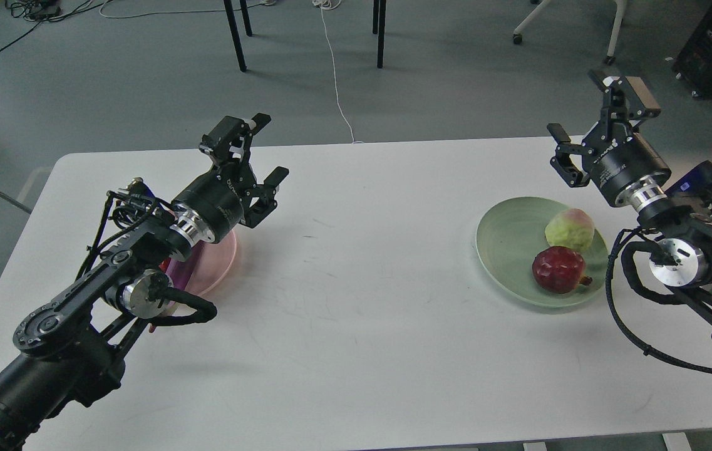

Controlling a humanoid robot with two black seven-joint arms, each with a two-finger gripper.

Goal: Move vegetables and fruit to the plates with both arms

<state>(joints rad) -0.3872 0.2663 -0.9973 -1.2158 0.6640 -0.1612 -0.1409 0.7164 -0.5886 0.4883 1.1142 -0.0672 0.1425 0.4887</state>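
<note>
Head view: our left gripper [254, 164] hovers open above the pale pink round plate [221, 266], arm hiding most of it. Our right gripper [593, 128] hangs open beyond the pale green plate [506, 241], which holds the yellow-green blushed fruit [570, 228] and dark red pomegranate-like ball [558, 269].

This looks like a lab or office room: a big white table [356, 300], a gray floor [143, 81], loose cables [337, 81], and a rolling chair [568, 25].

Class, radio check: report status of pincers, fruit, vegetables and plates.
Left pincer and right pincer open, empty. Both fruits on green plate. Purple eggplant on pink plate, mostly hidden by left arm. Nothing in the way.
</note>
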